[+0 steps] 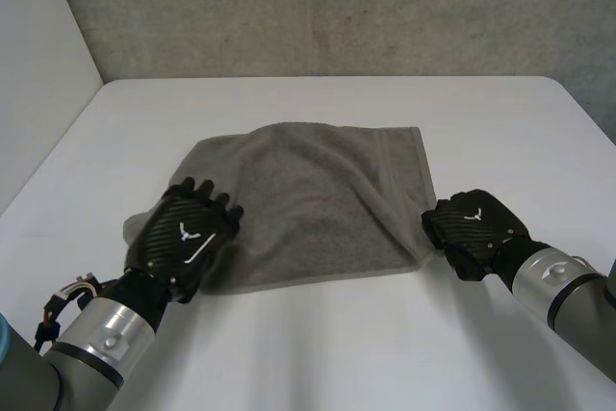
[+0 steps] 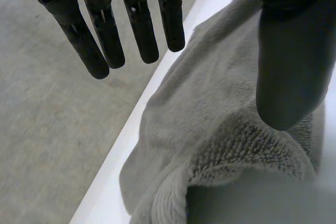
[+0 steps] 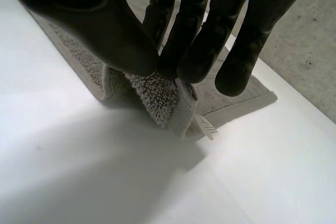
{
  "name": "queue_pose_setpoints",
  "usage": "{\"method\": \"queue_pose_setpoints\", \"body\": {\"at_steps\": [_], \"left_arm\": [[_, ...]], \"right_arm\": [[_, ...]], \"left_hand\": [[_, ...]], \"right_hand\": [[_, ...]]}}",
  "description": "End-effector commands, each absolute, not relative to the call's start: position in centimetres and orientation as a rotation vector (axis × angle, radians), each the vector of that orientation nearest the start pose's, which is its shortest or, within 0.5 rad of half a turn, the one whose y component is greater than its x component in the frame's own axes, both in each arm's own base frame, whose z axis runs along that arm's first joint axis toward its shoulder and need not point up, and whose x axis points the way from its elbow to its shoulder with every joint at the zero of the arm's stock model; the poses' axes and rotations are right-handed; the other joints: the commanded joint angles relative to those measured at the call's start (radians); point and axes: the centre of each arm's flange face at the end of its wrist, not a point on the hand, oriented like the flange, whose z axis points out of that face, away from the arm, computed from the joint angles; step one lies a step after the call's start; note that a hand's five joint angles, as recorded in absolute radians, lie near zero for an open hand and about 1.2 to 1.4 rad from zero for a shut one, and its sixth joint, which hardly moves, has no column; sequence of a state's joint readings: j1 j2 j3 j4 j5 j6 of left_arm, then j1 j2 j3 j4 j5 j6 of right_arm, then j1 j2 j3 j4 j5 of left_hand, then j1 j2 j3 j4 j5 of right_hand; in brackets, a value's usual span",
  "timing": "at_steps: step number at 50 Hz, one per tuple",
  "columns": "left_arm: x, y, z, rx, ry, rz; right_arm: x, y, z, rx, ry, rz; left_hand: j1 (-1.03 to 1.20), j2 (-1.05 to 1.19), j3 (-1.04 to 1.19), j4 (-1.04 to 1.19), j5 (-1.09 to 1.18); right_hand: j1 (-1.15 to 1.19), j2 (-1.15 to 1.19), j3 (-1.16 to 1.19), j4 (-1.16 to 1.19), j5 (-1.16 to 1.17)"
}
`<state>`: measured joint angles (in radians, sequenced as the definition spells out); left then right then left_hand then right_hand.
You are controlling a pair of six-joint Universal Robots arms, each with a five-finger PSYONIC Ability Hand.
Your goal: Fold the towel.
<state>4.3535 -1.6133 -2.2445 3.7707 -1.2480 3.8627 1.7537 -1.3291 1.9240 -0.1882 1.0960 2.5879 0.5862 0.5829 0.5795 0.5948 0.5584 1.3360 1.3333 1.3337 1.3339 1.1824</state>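
Observation:
A grey towel (image 1: 308, 199) lies in the middle of the white table (image 1: 337, 353), mostly flat, with its near-left part rumpled. My left hand (image 1: 183, 233) sits over the towel's near-left corner. In the left wrist view its fingers (image 2: 136, 30) are straight and spread away from the thumb (image 2: 289, 66), and the bunched towel (image 2: 210, 129) lies loose beneath them. My right hand (image 1: 472, 228) is at the near-right corner. There its fingers (image 3: 194, 40) and thumb pinch a raised fold of the towel (image 3: 163, 98), lifting it slightly off the table.
A grey concrete wall (image 1: 337, 7) stands behind the table and a white panel (image 1: 38, 64) at the left. The table's far edge (image 2: 121, 156) runs well beyond the left hand's fingertips. Bare table lies in front of and beside the towel.

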Motion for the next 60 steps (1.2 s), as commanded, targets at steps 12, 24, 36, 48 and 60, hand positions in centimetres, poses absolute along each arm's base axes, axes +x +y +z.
{"method": "queue_pose_setpoints", "body": {"at_steps": [12, 24, 36, 48, 60], "left_arm": [[-23.8, -20.4, 13.0, 1.788, 1.757, -1.791], [-22.6, -21.6, 12.4, 1.833, 1.628, -1.673], [-22.2, -21.7, 12.9, 1.81, 1.616, -1.677], [-21.3, -22.6, 12.4, 1.776, 1.656, -1.659], [-22.3, -23.9, 16.7, 1.611, 1.415, -1.881]], "right_arm": [[22.0, -23.8, 15.2, -1.226, 2.12, -1.634], [21.9, -23.8, 14.8, -1.23, 2.119, -1.614], [22.0, -23.8, 14.6, -1.238, 2.122, -1.603], [22.0, -23.8, 14.5, -1.237, 2.123, -1.602], [21.1, -26.3, 17.7, -1.168, 2.115, -1.759]], "left_hand": [[-0.044, -0.041, -0.037, -0.053, -0.191], [0.012, 0.015, 0.019, 0.003, -0.135], [-0.035, -0.032, -0.028, -0.044, -0.182], [0.209, 0.212, 0.215, 0.2, 0.062], [0.81, 0.813, 0.817, 0.801, 0.663]], "right_hand": [[0.06, 0.063, 0.063, 0.062, 0.039], [0.06, 0.063, 0.063, 0.062, 0.039], [0.06, 0.063, 0.063, 0.062, 0.039], [0.06, 0.063, 0.063, 0.062, 0.039], [0.06, 0.063, 0.063, 0.062, 0.039]]}}
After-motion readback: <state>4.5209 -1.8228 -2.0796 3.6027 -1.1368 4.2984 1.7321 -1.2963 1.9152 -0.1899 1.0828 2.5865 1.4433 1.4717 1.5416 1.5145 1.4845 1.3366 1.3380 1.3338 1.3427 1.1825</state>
